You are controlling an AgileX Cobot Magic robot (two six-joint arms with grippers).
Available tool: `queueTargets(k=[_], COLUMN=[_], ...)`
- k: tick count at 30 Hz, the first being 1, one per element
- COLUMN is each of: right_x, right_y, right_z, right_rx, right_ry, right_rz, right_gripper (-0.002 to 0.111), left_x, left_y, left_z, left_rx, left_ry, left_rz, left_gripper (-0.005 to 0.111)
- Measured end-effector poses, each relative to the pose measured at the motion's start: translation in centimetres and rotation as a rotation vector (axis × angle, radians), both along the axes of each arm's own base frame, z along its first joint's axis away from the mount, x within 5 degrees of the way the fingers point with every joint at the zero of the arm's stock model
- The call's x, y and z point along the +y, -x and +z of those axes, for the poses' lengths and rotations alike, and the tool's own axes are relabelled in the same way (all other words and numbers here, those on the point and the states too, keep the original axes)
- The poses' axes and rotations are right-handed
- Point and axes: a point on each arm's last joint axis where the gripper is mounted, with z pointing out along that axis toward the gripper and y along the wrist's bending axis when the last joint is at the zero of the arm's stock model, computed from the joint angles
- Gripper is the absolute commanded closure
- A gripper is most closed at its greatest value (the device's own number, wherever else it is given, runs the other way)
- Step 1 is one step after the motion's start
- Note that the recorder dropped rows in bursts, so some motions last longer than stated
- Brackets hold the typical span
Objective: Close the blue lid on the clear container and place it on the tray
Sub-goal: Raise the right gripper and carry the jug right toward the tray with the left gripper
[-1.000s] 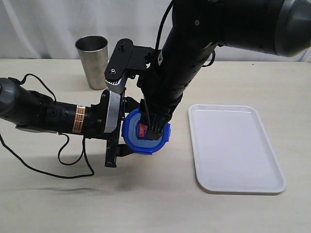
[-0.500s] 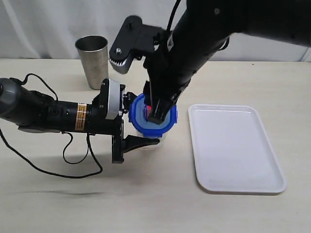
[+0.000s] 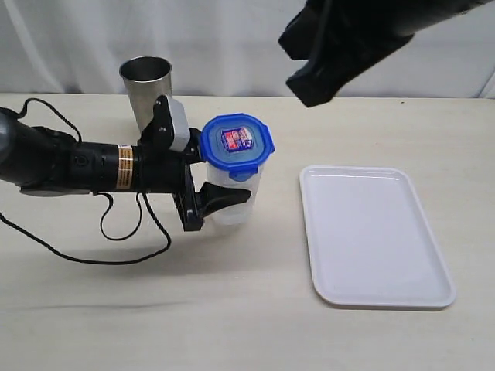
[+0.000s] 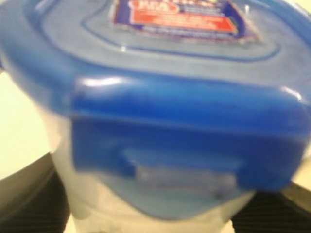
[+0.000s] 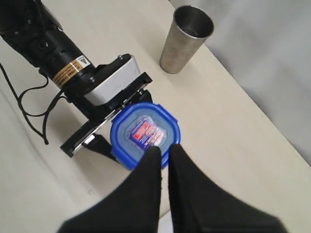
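The blue lid [image 3: 236, 142] sits on top of the clear container [image 3: 230, 202], which stands upright with its sticker facing up. My left gripper [image 3: 224, 193] reaches in from the left and is shut on the container's body, one finger on each side. In the left wrist view the lid [image 4: 160, 77] fills the frame, with one snap flap hanging over the cloudy wall [image 4: 97, 208]. My right gripper [image 5: 164, 148] hovers high above the lid [image 5: 145, 133], shut and holding nothing. The white tray [image 3: 371, 232] lies to the right, bare.
A shiny steel cup [image 3: 147, 86] stands at the back left, close behind my left arm [image 3: 69, 166]; the right wrist view shows the cup [image 5: 187, 39] too. A black cable [image 3: 116, 239] loops on the table under the left arm. My right arm [image 3: 348, 39] hangs over the upper middle.
My right gripper rose off the lid and shut. My left gripper turned the container from tilted to upright, so the lid now faces up.
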Motion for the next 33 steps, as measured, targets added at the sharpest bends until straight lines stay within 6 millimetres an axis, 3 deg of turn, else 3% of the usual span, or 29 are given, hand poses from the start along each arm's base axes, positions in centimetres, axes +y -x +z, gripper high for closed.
queueTargets(k=[5, 9, 14, 21, 27, 33], right_x=[-2.9, -5.5, -8.7, -12.8, -15.1, -16.5], right_y=[3.5, 6.6, 10.5, 15.5, 18.2, 19.8], right_z=[-0.6, -1.9, -4.2, -6.5, -7.0, -6.9], right_rx=[-0.050, -0.129, -0.254, -0.420, -0.543, -0.611], right_ry=[-0.096, -0.209, -0.354, -0.517, -0.632, -0.694], right_rz=[-0.025, -0.036, -0.032, -0.018, -0.007, -0.002], right_gripper=[0.103, 0.103, 0.103, 0.103, 0.103, 0.103], left_x=[0.2, -0.8, -3.9, -7.9, -11.4, -15.7], left_y=[0.2, 0.5, 0.8, 0.9, 1.1, 1.9], left_z=[2.7, 3.4, 3.6, 5.3, 7.3, 6.2], left_rx=[0.012, 0.004, -0.076, -0.283, -0.462, -0.678], left_ry=[-0.003, -0.056, -0.239, -0.449, -0.530, -0.673], left_rz=[0.039, 0.063, 0.070, 0.094, 0.107, 0.058], left_gripper=[0.107, 0.107, 0.107, 0.107, 0.107, 0.107])
